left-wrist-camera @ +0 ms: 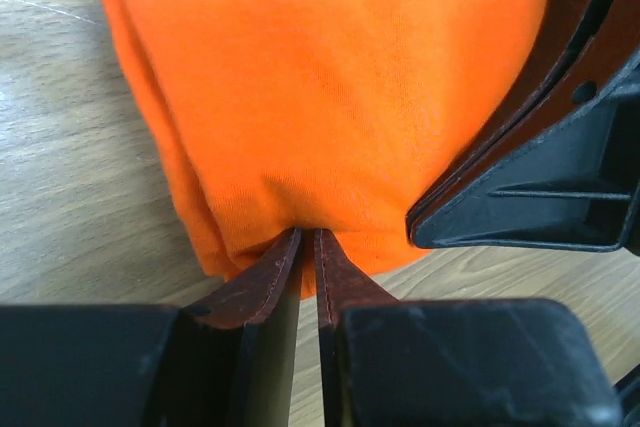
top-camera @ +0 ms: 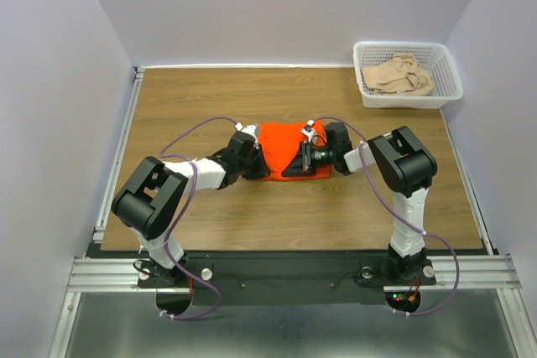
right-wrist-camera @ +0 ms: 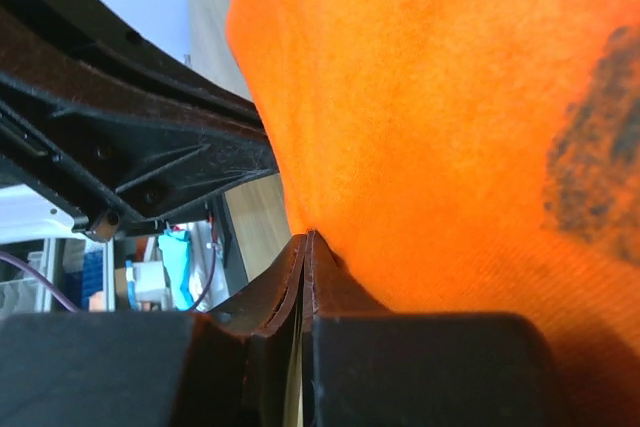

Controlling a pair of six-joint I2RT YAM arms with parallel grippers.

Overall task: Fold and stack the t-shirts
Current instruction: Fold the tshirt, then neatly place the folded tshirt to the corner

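The orange t-shirt [top-camera: 282,142] lies bunched and partly folded in the middle of the table. My left gripper [top-camera: 255,162] is at its left near edge, and in the left wrist view its jaws [left-wrist-camera: 308,235] are pinched onto a fold of the orange cloth [left-wrist-camera: 330,77]. My right gripper [top-camera: 305,157] reaches in from the right; its fingertips [right-wrist-camera: 308,237] are pressed together on the edge of the orange cloth [right-wrist-camera: 450,127]. The two grippers are close together, each showing in the other's wrist view. The beige t-shirt [top-camera: 403,75] lies crumpled in the basket.
A white lattice basket [top-camera: 367,73] stands at the back right corner of the wooden table [top-camera: 210,98]. Grey walls close in the left, back and right sides. A metal rail runs along the table's near edge.
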